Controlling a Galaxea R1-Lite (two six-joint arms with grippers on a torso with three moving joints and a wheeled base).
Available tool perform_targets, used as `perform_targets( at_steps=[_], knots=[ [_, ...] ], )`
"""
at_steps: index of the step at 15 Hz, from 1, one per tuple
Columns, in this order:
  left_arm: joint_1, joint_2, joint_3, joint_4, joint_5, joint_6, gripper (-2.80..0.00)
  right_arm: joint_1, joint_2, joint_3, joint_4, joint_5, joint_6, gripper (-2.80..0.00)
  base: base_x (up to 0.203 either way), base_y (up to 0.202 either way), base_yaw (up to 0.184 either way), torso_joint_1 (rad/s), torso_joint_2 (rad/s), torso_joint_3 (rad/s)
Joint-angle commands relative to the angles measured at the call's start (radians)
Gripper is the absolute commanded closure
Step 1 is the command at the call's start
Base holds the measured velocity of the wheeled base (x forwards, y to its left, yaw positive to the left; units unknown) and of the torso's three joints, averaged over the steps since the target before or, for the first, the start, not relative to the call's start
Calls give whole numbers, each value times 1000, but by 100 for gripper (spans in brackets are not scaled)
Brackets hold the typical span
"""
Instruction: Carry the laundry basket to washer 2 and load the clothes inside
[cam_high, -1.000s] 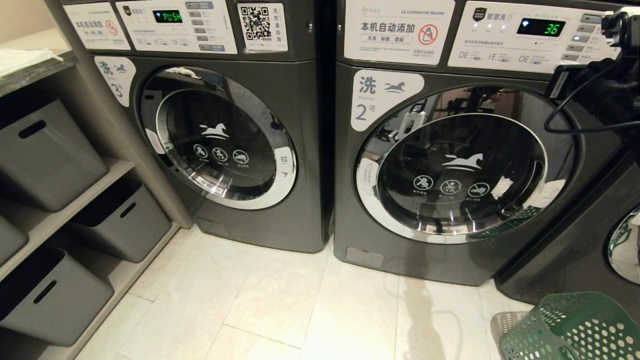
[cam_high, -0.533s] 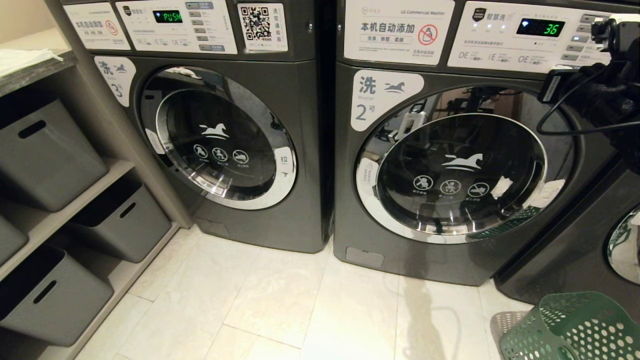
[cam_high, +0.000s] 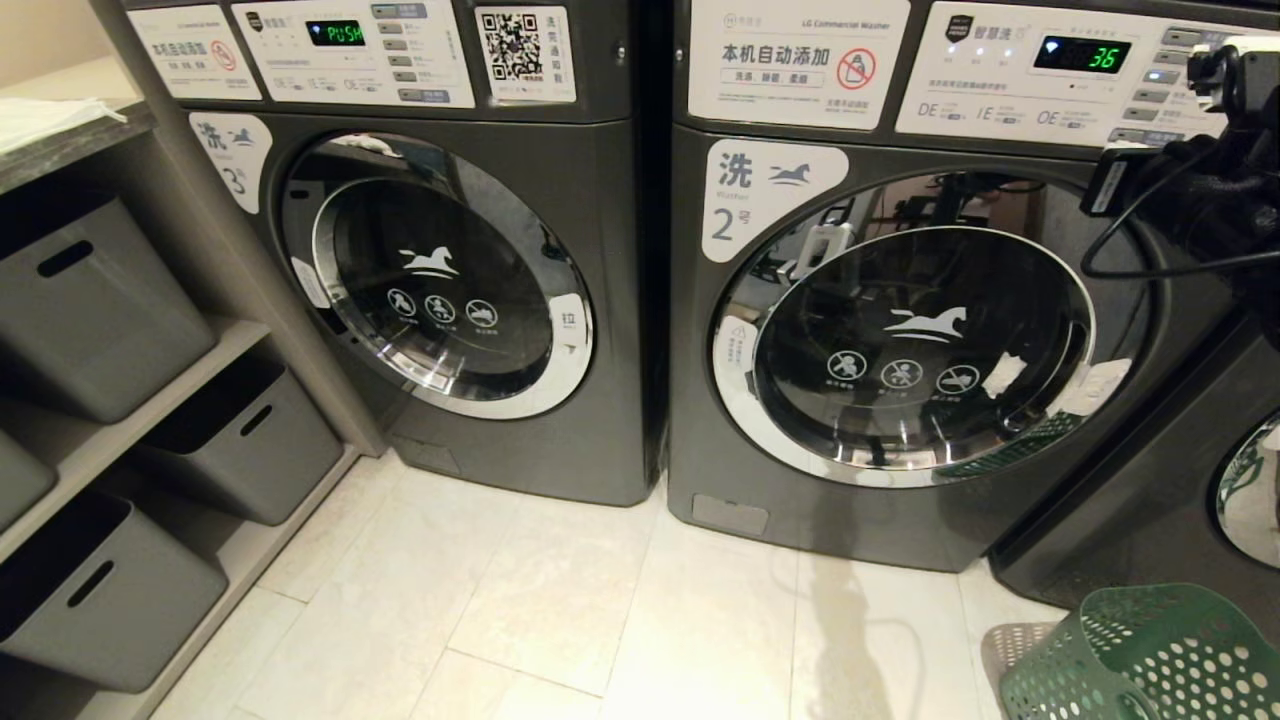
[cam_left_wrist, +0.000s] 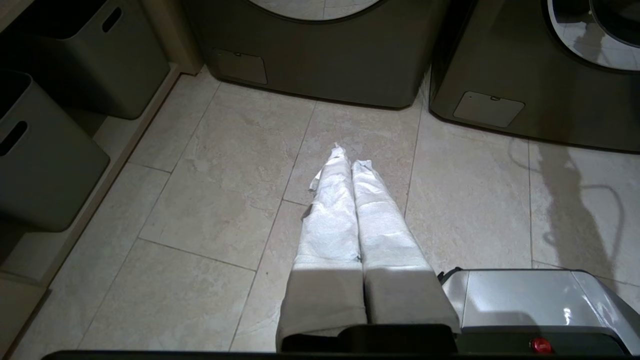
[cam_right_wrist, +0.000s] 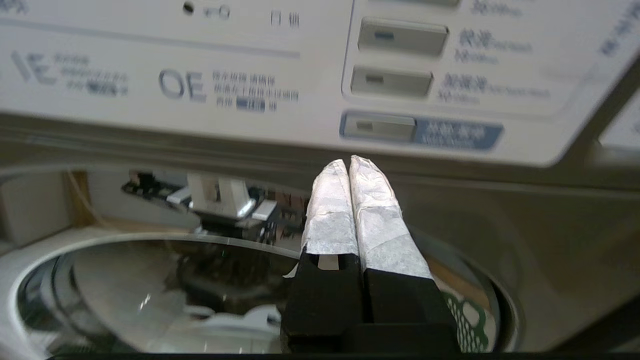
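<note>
- Washer 2 (cam_high: 900, 340) stands with its round door closed, just right of the washer labelled 3 (cam_high: 440, 270).
- The right gripper (cam_right_wrist: 348, 162), jaws clenched and empty, is raised near washer 2's control panel (cam_right_wrist: 425, 75), above the door.
- The left gripper (cam_left_wrist: 347, 155), jaws clenched, hangs over the floor tiles (cam_left_wrist: 215, 200) before washer 3.
- The laundry basket (cam_high: 1150, 655) sits on the floor, right of washer 2.

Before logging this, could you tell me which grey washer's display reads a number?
The dark grey front-loading washer labelled 2: its display shows 36, while washer 3 shows PUSH.
</note>
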Motion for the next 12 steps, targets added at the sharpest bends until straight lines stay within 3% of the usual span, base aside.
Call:
perform_targets(
  at_steps=[1, 5, 9, 12],
  knots=[
    [0, -2, 0, 1, 0, 0, 0, 7, -78, 66, 5, 4, 1, 0, 0, 0, 0, 0, 0, 0],
    [0, -2, 0, 1, 1, 0, 0, 58, -222, 191, 84, 12, 4, 0, 0, 0, 0, 0, 0, 0],
    [1, -2, 0, 1, 0, 0, 0, 115, -488, 366, 400, 23, 5, 0, 0, 0, 0, 0, 0, 0],
    [1, -2, 0, 1, 0, 0, 0, 165, -781, 604, 536, 48, 3, 0, 0, 0, 0, 0, 0, 0]
  ],
)
